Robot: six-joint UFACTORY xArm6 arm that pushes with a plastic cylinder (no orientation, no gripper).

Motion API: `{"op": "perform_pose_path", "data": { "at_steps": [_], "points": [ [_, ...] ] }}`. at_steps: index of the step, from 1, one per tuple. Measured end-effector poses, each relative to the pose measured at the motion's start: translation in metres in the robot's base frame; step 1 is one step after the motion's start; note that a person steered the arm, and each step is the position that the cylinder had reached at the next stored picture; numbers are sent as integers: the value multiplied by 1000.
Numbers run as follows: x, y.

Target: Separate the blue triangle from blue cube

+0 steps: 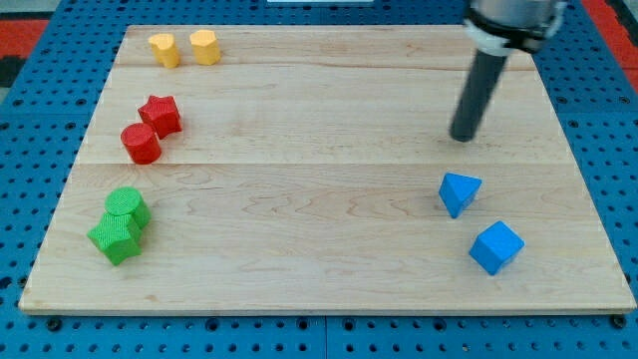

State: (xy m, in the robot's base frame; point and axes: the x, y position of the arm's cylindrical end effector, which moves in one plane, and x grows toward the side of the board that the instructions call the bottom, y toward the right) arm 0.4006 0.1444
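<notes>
Gripperless smooth rod, my tip (pixel 464 138) above blue triangle (pixel 459 192), blue cube (pixel 496 247) near

My tip (pixel 463 138) — rod upright, low at the view's right.

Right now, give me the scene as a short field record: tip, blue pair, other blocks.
tip: my tip on the board, above the blue triangle toward the view's top, not touching
blue pair: blue cube sits lower right of the triangle, a small gap between
yellow blocks: top left
red blocks: left
green blocks: lower left
</notes>
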Motion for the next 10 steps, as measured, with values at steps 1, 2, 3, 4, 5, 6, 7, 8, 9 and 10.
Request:
{"op": "perform_pose_path", "data": {
  "at_steps": [1, 2, 3, 4, 5, 6, 7, 8, 9, 10],
  "points": [
    [18, -46],
    [38, -81],
    [38, -93],
    [38, -92],
    [38, -87],
    [38, -83],
    [38, -83],
    [45, -80],
    [64, -50],
    [51, -11]
  ]
}}
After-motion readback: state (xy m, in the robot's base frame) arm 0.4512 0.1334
